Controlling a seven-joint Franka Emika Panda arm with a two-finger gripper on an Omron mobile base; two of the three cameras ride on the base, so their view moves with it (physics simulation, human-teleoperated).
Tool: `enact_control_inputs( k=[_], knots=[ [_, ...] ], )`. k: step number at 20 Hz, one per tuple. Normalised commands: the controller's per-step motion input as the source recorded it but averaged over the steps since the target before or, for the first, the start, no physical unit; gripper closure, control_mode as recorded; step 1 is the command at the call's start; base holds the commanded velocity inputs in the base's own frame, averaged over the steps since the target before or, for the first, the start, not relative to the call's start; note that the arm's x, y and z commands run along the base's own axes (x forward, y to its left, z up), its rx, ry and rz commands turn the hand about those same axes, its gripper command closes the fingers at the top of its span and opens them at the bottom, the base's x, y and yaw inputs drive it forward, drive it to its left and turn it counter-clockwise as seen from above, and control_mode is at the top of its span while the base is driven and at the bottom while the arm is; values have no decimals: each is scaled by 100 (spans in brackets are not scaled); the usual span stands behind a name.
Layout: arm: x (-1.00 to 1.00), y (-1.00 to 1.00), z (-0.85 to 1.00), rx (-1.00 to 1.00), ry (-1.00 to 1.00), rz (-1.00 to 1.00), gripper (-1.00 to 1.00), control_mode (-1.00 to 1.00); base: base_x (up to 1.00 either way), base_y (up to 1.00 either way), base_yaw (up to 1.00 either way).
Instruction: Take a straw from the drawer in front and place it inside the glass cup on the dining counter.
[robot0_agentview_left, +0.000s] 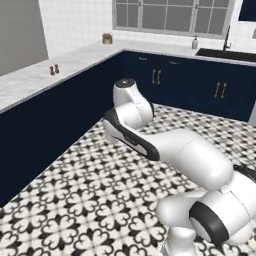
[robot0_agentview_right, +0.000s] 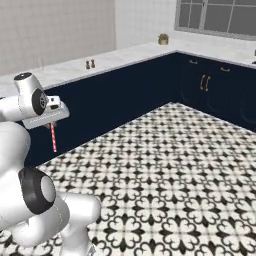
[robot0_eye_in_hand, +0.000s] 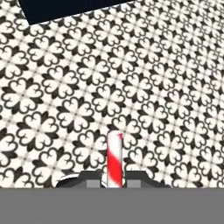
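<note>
Straw (robot0_eye_in_hand: 114, 159), red-and-white striped, hangs upright, clamped in the gripper (robot0_eye_in_hand: 114, 180) above the patterned floor (robot0_eye_in_hand: 144, 87).

Both base cameras sit behind the arm, looking forward and down; they share the patterned floor (robot0_agentview_left: 100, 200) and navy cabinets (robot0_agentview_right: 125, 100). The hand camera looks close onto floor, cabinet at 11 o'clock.
</note>
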Motion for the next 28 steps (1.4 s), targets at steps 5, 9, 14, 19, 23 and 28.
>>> enact_control_inputs(
  k=[5, 9, 14, 19, 23, 28],
  knots=[
    [0, 0, 0, 0, 0, 0, 100, 100, -12, 100, -41],
    [0, 0, 0, 0, 0, 0, 100, 100, -24, 100, -42],
    [0, 0, 0, 0, 0, 0, 100, 100, -39, 100, -40],
    [0, 0, 0, 0, 0, 0, 100, 100, -49, 100, -37],
    [0, 0, 0, 0, 0, 0, 100, 100, -53, 100, -36],
    [0, 0, 0, 0, 0, 0, 100, 100, -49, 100, -35]
  ],
)
